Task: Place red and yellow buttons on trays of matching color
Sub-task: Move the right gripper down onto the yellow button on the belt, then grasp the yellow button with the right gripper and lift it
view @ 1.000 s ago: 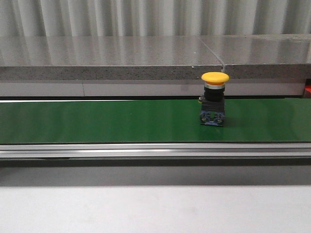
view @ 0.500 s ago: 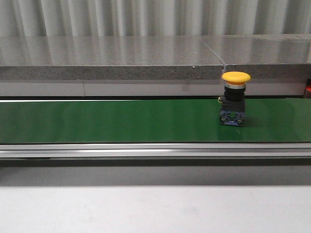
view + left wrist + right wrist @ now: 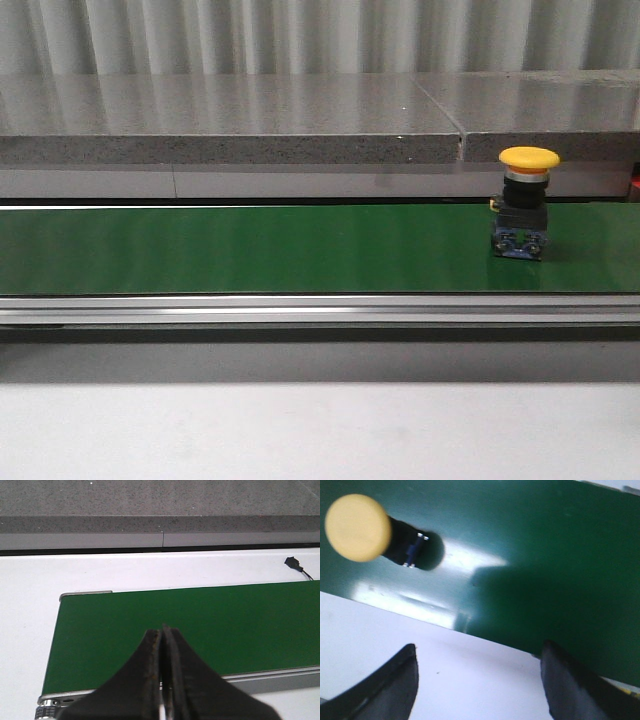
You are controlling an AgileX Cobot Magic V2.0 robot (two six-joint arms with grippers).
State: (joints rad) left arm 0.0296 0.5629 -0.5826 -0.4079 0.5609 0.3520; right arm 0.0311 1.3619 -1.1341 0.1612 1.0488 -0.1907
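We find the yellow button (image 3: 528, 203) standing upright on the green conveyor belt (image 3: 250, 250), toward the right end of the stretch the front view shows, its mushroom cap on top and a dark body with a blue contact block beneath. In the right wrist view the same cap reads as a pale yellow disc with the body and its shadow lying on the belt beside it, a little blurred. We judge the step in hand to be the pick of this button: nothing holds it, and no tray of either colour is in view, so placing is not yet possible to assess. The right end effector (image 3: 479, 677) hangs over the near edge of the belt and the white tabletop (image 3: 395, 630) with its fingers spread wide and nothing between them; the button sits off to one side of that gap, not inside it. The left end effector (image 3: 162, 680) is over the other end of the belt, its fingers pressed together and empty. The next move, we think, calls for the right arm to centre its opening on the button's body and descend below the cap before closing.
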